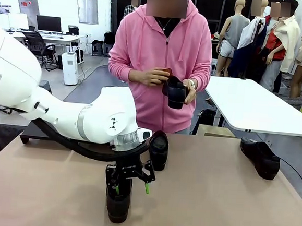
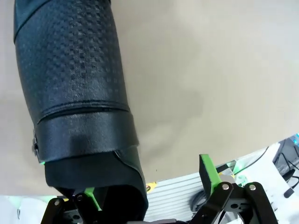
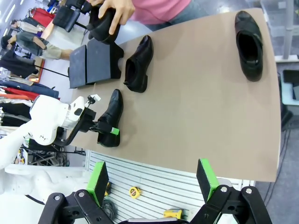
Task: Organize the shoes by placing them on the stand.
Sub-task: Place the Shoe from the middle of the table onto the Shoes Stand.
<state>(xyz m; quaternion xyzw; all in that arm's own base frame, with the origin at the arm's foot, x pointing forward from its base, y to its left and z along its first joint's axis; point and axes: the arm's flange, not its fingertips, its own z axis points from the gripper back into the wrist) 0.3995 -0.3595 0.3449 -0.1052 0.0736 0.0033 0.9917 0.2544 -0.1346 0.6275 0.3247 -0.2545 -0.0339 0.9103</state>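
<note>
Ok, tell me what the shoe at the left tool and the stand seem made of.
Shoe: black leather or a look-alike, embossed grid texture on the upper, smooth band with soft sheen. Stand: matte black flat panels, no glare; painted wood or plastic, cannot tell.

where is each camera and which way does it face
front: between arms, facing across table at person; left arm, left hand show.
left wrist: on that arm, looking down its hand at near shoe.
right wrist: high, looking down over table; open right hand at bottom.
shared: front, right wrist both show left hand at near shoe.
</note>
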